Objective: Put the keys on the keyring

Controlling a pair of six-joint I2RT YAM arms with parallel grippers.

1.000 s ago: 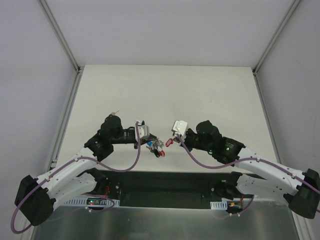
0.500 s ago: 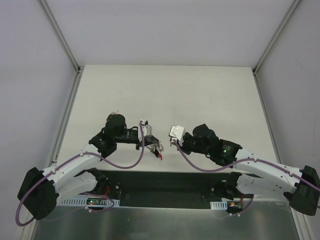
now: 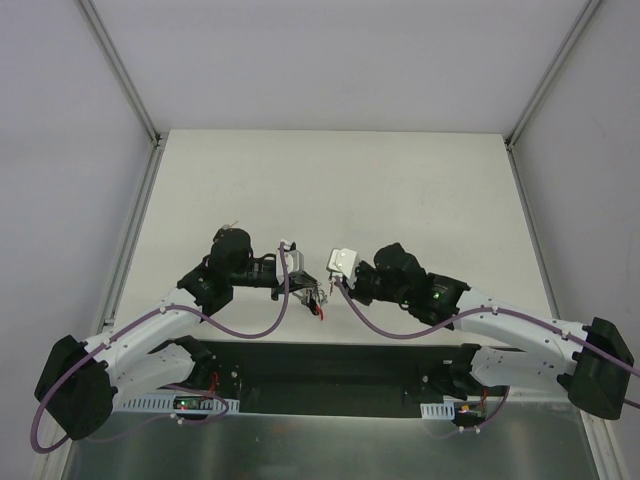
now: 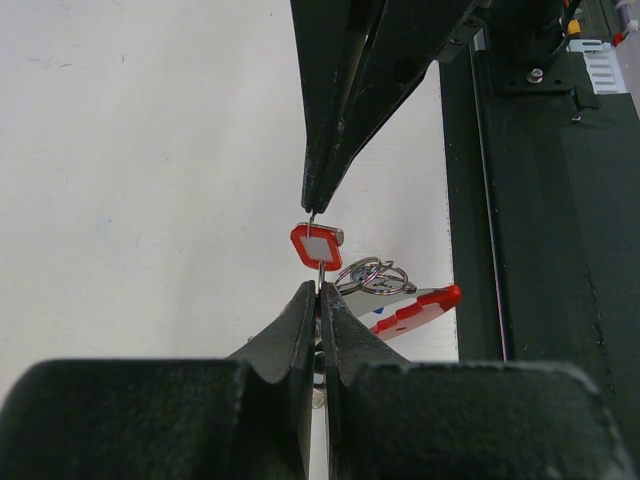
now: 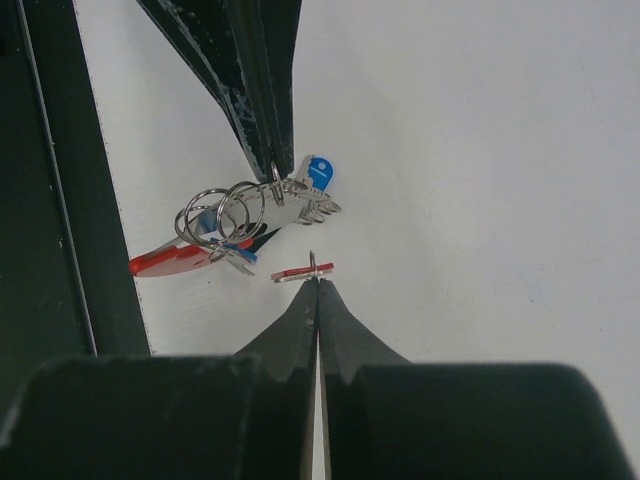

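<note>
My left gripper (image 4: pixel 320 292) is shut on a silver ring of the keyring (image 4: pixel 375 278), which hangs well above the table with its red curved clip (image 4: pixel 420 310) below. In the right wrist view the same bunch shows several rings (image 5: pixel 220 215), a blue key head (image 5: pixel 318 172), a silver key and the red clip (image 5: pixel 165 260). My right gripper (image 5: pixel 318 282) is shut on the red tag with white label (image 4: pixel 317 246), seen edge-on in its own view (image 5: pixel 302 271). The two gripper tips face each other, almost touching (image 3: pixel 325 290). The black key is barely visible.
A white table (image 3: pixel 400 190) with grey rails at both sides (image 3: pixel 135 230). A black base strip (image 3: pixel 330 365) runs along the near edge just below the grippers.
My right gripper has moved left with the red tag, up to the left gripper's tip. The left gripper turned and shifted slightly right, then held still.
</note>
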